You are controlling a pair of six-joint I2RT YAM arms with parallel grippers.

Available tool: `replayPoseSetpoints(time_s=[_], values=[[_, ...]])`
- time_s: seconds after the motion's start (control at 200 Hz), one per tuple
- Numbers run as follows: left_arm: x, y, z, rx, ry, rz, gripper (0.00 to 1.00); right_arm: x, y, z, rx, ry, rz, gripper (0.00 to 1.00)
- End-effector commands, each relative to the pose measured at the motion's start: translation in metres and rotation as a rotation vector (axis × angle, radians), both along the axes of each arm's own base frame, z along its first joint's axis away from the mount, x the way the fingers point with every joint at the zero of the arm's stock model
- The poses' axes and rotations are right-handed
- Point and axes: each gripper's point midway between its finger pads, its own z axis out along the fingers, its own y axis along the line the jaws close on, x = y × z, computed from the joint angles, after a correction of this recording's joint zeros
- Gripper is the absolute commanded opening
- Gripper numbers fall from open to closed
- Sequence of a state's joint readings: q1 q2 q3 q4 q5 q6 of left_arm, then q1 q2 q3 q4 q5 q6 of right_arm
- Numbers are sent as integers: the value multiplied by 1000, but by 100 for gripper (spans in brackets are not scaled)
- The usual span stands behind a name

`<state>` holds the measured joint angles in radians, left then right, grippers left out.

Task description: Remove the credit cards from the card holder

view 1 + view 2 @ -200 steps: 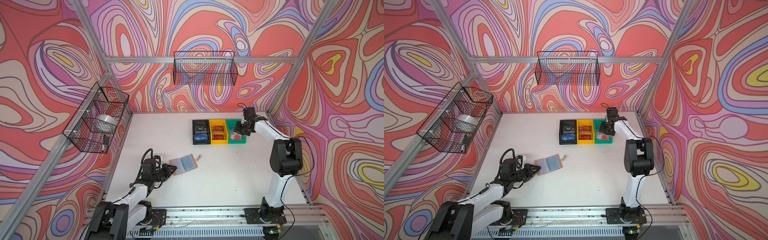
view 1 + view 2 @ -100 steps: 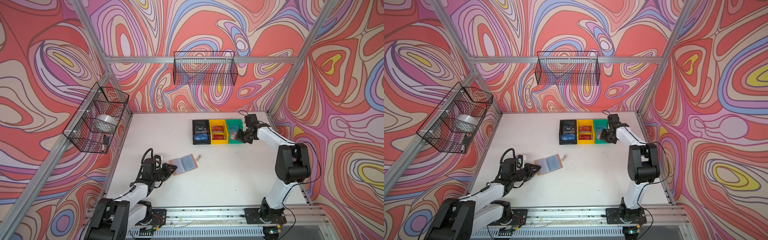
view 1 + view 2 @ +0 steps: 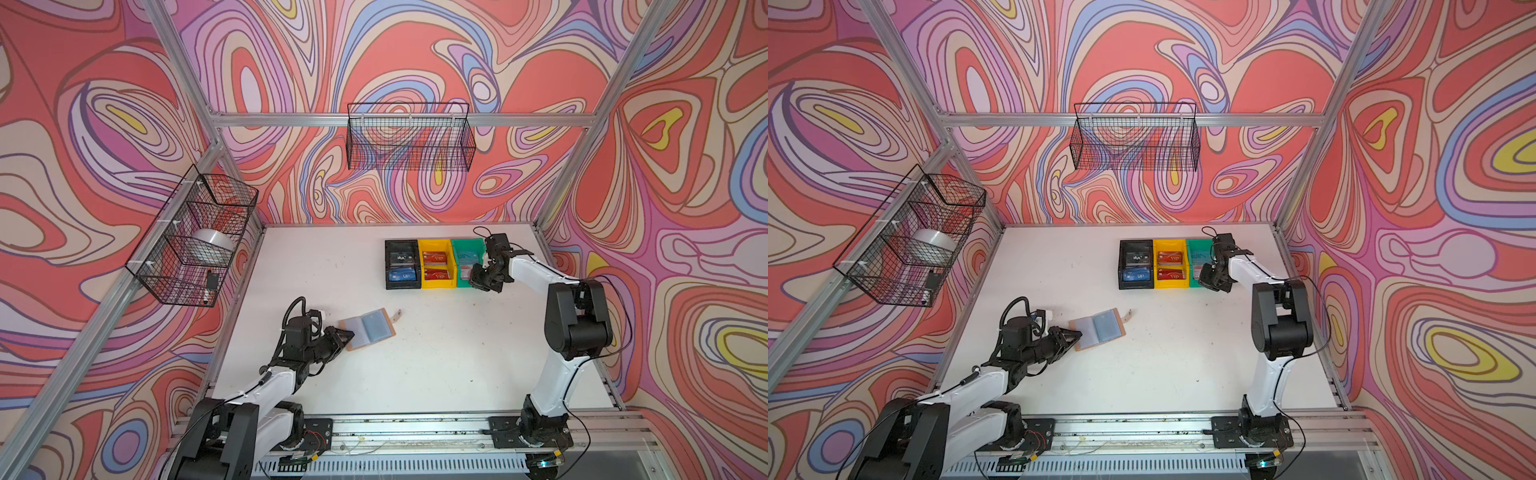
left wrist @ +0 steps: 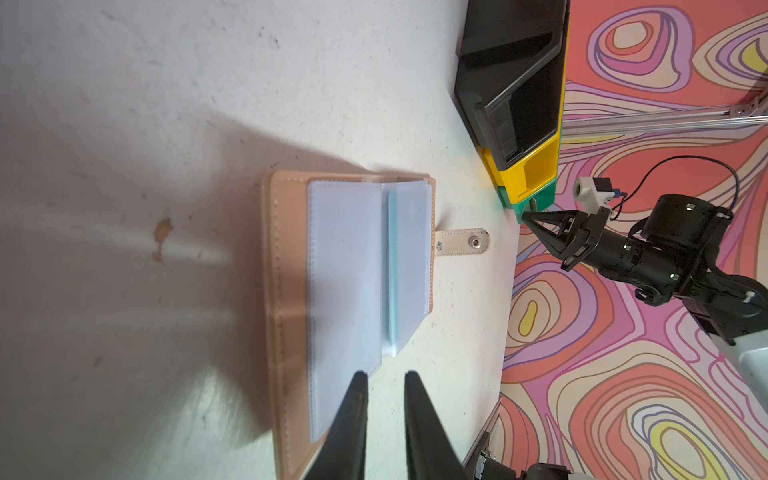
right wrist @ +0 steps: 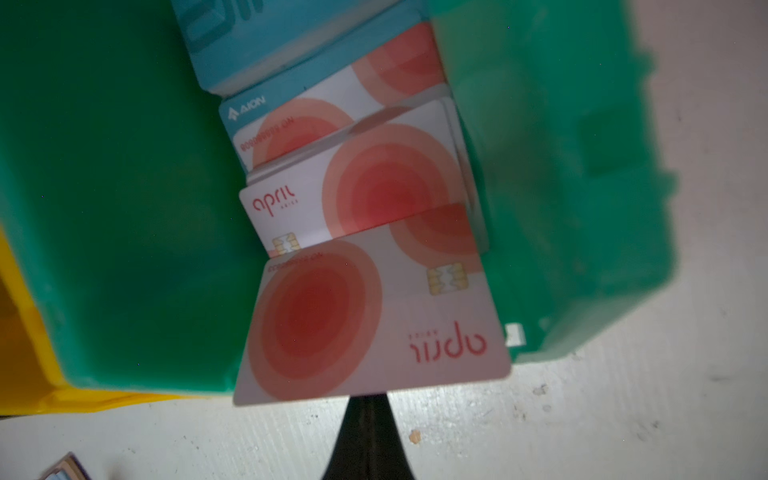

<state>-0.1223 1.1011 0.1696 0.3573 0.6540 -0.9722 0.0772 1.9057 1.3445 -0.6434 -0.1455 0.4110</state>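
Observation:
The tan card holder (image 3: 368, 328) (image 3: 1098, 330) lies open on the white table, its bluish sleeves (image 4: 345, 270) facing up and no card showing in them. My left gripper (image 3: 348, 336) (image 4: 384, 376) sits low at the holder's near-left edge, narrowly open, with bare table between its fingers and one finger over the sleeve's corner. My right gripper (image 3: 473, 280) (image 5: 365, 397) is shut on the edge of a pale credit card with a red circle (image 5: 374, 320). That card hangs over the front wall of the green bin (image 5: 124, 208).
Black (image 3: 401, 243), yellow (image 3: 436, 243) and green (image 3: 467, 243) bins stand in a row at the back right, each holding cards. Several more red-circle cards (image 5: 353, 195) lie in the green bin. Wire baskets hang on the left wall (image 3: 195, 237) and back wall (image 3: 409, 137).
My right gripper has moved along the green bin toward its front edge with the card in it. The left gripper and the card holder have stayed put.

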Motion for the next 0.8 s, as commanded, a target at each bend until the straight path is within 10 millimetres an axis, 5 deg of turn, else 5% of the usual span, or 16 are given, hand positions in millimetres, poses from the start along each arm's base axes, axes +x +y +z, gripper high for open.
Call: replayPoseSetpoints(time_s=[0.0, 0.586, 0.791], values=[[4, 1, 6, 0, -21, 3, 20, 11, -6, 6, -21, -26, -8, 0], [4, 1, 5, 2, -18, 4, 20, 52, -8, 9, -61, -35, 13, 0], [5, 1, 5, 1, -19, 2, 20, 74, -6, 27, -58, -72, 30, 0]])
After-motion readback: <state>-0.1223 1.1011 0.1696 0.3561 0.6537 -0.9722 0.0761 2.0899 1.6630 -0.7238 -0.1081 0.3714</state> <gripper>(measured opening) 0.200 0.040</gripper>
